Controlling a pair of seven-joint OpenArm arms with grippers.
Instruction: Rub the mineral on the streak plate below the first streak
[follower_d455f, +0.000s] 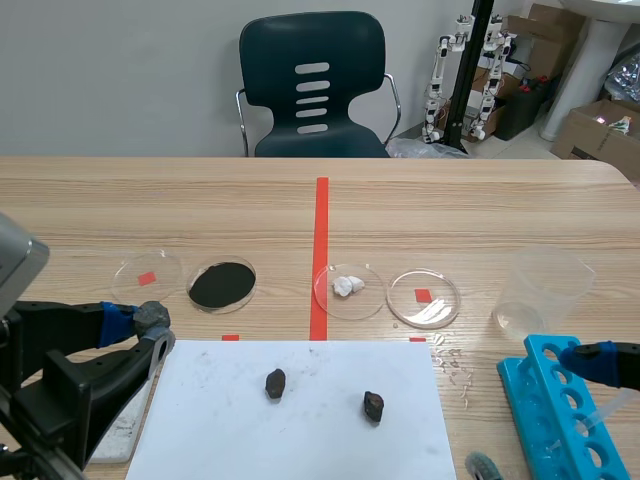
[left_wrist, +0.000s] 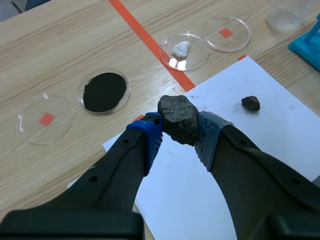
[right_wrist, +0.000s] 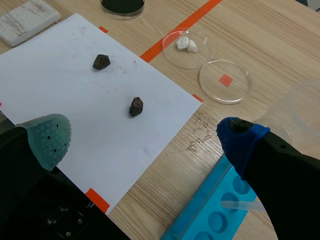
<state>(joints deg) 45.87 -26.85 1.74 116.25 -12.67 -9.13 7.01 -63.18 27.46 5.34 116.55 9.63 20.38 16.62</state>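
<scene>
Mineral (left_wrist: 178, 119), dark and rough, is pinched between the pads of the left end effector (left_wrist: 178, 131), held by the far-left corner of the white paper (follower_d455f: 300, 420) on the table (follower_d455f: 420, 210). The streak plate (right_wrist: 27, 20) lies just off the paper's left edge. The right wrist view crops its end and shows faint grey smears on it, and the scene view hides most of it behind the left arm. The right end effector (right_wrist: 145, 137) hangs with fingers spread wide, holding nothing, off the paper's right side by a blue rack (follower_d455f: 520, 385), itself cropped.
</scene>
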